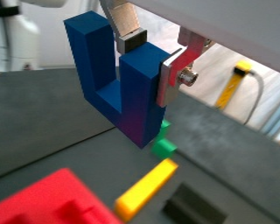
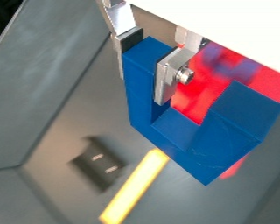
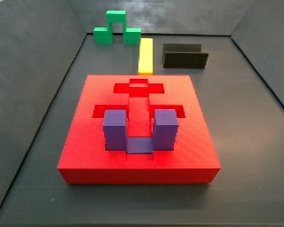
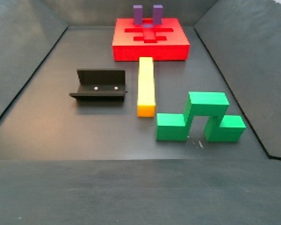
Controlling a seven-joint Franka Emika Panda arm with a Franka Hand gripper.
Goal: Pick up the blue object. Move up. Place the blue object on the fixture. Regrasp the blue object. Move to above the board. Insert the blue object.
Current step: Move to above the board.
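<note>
Aloft, hand (image 1: 149,54) clamped on one blue object (image 1: 116,79) prong

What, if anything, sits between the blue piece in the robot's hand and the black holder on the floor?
Nothing visible does. The hand holds the blue object up in the air, with only open space between it and the fixture. The yellow bar lies beside the fixture, not touching it.

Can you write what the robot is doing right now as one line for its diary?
gripper: shut on blue object, lifted off floor | fixture: empty | board: purple block seated | side views: gripper out of frame
</note>
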